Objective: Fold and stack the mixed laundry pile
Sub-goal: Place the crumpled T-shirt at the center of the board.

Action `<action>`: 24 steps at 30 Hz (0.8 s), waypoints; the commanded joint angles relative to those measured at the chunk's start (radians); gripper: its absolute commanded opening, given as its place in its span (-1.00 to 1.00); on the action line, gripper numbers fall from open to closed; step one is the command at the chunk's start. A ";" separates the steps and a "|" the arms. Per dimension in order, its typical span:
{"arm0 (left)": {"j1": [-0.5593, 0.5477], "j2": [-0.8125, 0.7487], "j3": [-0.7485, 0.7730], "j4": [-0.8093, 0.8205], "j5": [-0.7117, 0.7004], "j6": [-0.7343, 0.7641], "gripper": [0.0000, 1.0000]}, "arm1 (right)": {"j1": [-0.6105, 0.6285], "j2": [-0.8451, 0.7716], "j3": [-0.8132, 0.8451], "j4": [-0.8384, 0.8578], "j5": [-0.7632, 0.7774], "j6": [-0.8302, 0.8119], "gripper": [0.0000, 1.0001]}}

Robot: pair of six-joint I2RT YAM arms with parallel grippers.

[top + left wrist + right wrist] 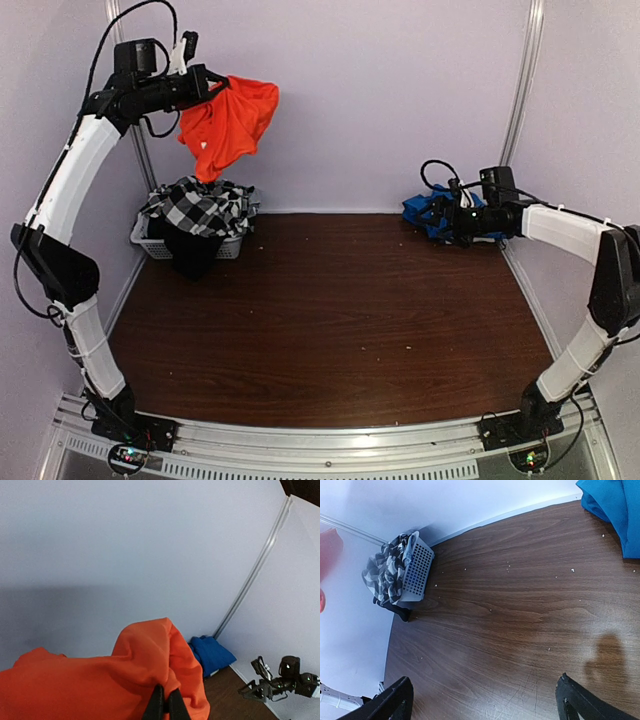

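Note:
My left gripper (214, 86) is raised high at the back left, shut on a fold of the bright orange-red garment (232, 122), which hangs from it above the basket. In the left wrist view the fingertips (159, 702) pinch the orange cloth (90, 682). Under it, the black-and-white checked garment (200, 206) and a black one (192, 252) lie heaped in the white basket (143, 240), the black one spilling over the front. My right gripper (441, 220) hovers open at the back right, with only bare tabletop between its fingers (485, 692).
A blue cloth (420, 208) lies bunched in the back right corner, right by the right gripper; it also shows as blue cloth (612, 515) in the right wrist view. The basket (418, 572) stands against the left wall. Walls enclose the wooden table (330, 320) on three sides.

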 commanded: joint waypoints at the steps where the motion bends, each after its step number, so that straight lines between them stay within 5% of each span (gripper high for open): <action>1: -0.136 -0.096 -0.089 -0.200 0.002 0.132 -1.00 | -0.003 -0.079 -0.023 -0.022 -0.034 -0.033 1.00; 3: -0.274 -0.087 -0.114 -0.362 -0.142 0.241 -0.97 | -0.004 -0.102 -0.033 -0.038 -0.037 -0.034 1.00; 4: -0.346 -0.080 -0.150 -0.432 -0.252 0.287 -0.55 | -0.005 -0.111 -0.037 -0.050 -0.034 -0.035 1.00; 6: -0.431 -0.081 -0.248 -0.509 -0.381 0.285 0.83 | -0.004 -0.125 -0.038 -0.093 -0.022 -0.050 1.00; 7: -0.431 -0.091 -0.307 -0.526 -0.418 0.246 0.94 | -0.004 -0.132 -0.039 -0.119 -0.017 -0.063 1.00; 14: -0.321 -0.365 -0.832 -0.275 -0.325 0.079 0.95 | 0.060 -0.185 -0.092 -0.206 -0.041 -0.150 1.00; 24: -0.291 -0.590 -1.267 -0.148 -0.232 -0.126 0.95 | 0.515 -0.112 -0.078 -0.334 0.101 -0.235 0.66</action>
